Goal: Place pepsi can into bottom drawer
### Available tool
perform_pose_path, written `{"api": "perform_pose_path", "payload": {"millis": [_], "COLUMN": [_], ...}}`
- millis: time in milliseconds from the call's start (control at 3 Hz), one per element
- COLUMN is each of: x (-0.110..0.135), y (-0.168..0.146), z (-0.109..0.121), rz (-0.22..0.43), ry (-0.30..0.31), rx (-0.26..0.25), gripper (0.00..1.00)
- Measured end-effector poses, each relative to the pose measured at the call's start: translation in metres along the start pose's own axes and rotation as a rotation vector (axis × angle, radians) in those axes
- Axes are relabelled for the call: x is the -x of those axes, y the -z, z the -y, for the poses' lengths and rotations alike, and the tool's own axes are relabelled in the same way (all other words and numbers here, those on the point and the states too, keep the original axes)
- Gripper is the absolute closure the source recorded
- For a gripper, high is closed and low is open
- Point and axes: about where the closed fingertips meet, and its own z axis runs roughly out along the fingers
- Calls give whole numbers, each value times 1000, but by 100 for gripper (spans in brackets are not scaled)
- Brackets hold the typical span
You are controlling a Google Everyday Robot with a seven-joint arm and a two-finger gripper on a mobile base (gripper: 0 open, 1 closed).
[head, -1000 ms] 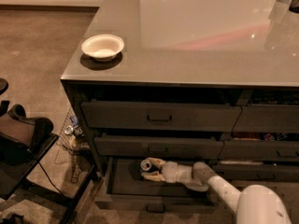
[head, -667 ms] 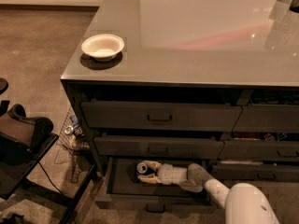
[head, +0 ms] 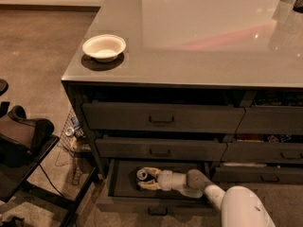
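Grey bench (head: 199, 56) fills the upper view, with a white bowl (head: 104, 47) near its front left corner. Below that corner, the bottom drawer (head: 124, 189) of the wide left stack stands pulled open, while the two drawers above it are closed. The claw (head: 144, 178) reaches into the drawer from the right, opening around the pepsi can (head: 142, 174), which lies on its side with its silver top facing left. Compared with a second ago, claw and can have shifted slightly left and lower in the drawer.
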Motion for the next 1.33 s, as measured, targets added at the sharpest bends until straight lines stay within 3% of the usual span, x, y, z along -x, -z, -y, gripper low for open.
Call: {"api": "perform_pose_path", "payload": {"millis": [667,1000,1333], "x": [0,1,1], "y": [-5,-8,-8], "z": [-3,-4,-5], "rz": [3,6,6], "ry": [-2,-4,-4], "rx": [7,13,13], "gripper": [28,0,0]}}
